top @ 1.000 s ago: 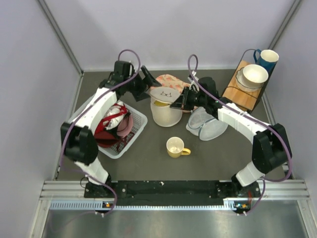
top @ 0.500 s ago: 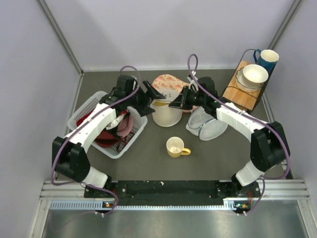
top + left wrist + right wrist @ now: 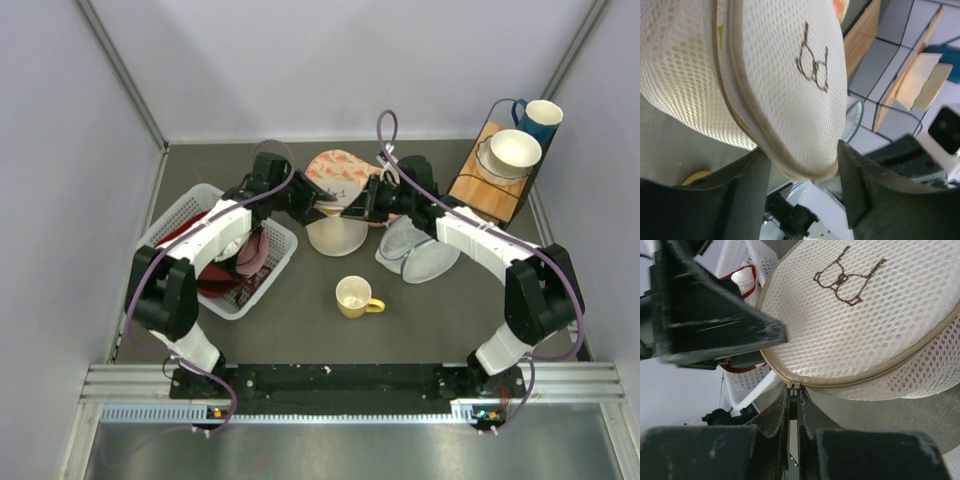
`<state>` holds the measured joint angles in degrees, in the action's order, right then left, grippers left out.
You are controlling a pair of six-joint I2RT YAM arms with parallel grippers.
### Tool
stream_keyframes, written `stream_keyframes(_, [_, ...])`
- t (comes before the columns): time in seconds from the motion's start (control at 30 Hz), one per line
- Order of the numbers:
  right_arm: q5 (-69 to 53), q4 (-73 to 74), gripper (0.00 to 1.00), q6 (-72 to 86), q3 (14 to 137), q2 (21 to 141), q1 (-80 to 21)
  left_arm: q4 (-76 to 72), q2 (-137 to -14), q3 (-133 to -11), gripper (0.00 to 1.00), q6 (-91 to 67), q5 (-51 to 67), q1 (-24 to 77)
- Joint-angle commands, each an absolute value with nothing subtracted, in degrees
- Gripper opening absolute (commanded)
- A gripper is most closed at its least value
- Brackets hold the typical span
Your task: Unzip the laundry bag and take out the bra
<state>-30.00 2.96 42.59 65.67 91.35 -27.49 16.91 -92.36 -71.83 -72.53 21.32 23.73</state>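
Right fingers (image 3: 774, 415): pressed together on the thin metal zipper pull (image 3: 792, 386) at the bag's rim.
Left fingers (image 3: 747, 197): one on each side of the lid's edge, closing on the laundry bag (image 3: 780, 75).
Change: a second ago the bag hung stretched tall, its lid raised and yellow showing in the gap. Now it sits low and squat on the bench (image 3: 300, 320), and the left arm has dropped with it.
Bag make: round cream honeycomb mesh, tan zipper tape round the rim, a brown stitched outline on top.
Bra (image 3: 720, 40): inside the bag; only a faint yellow streak shows beside the zipper line.
Hard to make out: how far the zipper is open.
Around: a white lattice basket (image 3: 175, 215) just left of the bag and a yellow mug (image 3: 353, 296) near its front.
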Motion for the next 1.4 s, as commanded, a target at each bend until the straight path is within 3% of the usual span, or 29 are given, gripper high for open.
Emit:
stream_keyframes(0.0, [-29.36, 3.24, 0.0, 39.99, 66.62, 89.56, -27.69, 15.2, -95.54, -75.67, 0.14, -71.81, 20.75, 23.82])
stream_keyframes(0.03, [-28.92, 4.47, 0.0, 38.77, 66.53, 88.95, -27.42, 15.9, -95.19, -76.02, 0.0, -71.28, 20.48, 23.64])
stream_keyframes(0.2, [-28.92, 5.1, 0.0, 37.44, 61.8, 85.44, -22.34, 17.14, -91.68, -76.55, 0.0, -67.95, 19.86, 20.58])
stream_keyframes(0.33, [-28.04, 4.57, 0.0, 35.69, 56.0, 82.1, -17.49, 21.05, -95.87, -85.29, 0.0, -59.44, 26.69, 18.55])
stream_keyframes(0.6, [-29.89, 5.53, 0.0, 34.28, 60.28, 81.03, -25.46, 28.21, -109.58, -103.34, 0.0, -51.78, 29.71, 18.9])
stream_keyframes(0.63, [-28.93, 5.54, 0.0, 34.97, 61.77, 81.3, -26.27, 29.78, -110.73, -107.01, 0.08, -49.94, 29.45, 18.9])
stream_keyframes(0.67, [-28.57, 5.36, 0.0, 35.68, 62.48, 81.82, -27.15, 32.75, -111.96, -108.96, 0.25, -48.96, 29.44, 18.9])
stream_keyframes(0.7, [-27.96, 5.19, 0.0, 36.47, 63.1, 82.44, -27.68, 34.78, -114.15, -110.81, 0.48, -48.0, 29.53, 18.9])
stream_keyframes(0.73, [-26.38, 4.49, 0.0, 38.39, 63.98, 83.49, -28.29, 35.85, -114.43, -112.57, 0.81, -47.03, 29.79, 18.81])
stream_keyframes(0.83, [-24.8, 0.81, 0.0, 42.34, 63.99, 85.42, -28.3, 35.51, -111.28, -109.53, 0.99, -46.76, 28.66, 18.81])
stream_keyframes(1.1, [-24.52, -4.04, 0.0, 46.23, 62.49, 87.01, -28.3, 34.1, -98.29, -100.04, 0.97, -49.48, 25.14, 17.75])
stream_keyframes(1.23, [-25.05, -4.22, 0.0, 46.14, 62.4, 87.63, -28.3, 25.7, -90.63, -84.95, 0.97, -56.75, 25.57, 17.67])
stream_keyframes(1.37, [-25.31, -4.22, 0.0, 45.62, 62.49, 87.89, -28.3, 23.04, -89.82, -79.63, 0.98, -61.17, 28.82, 18.8])
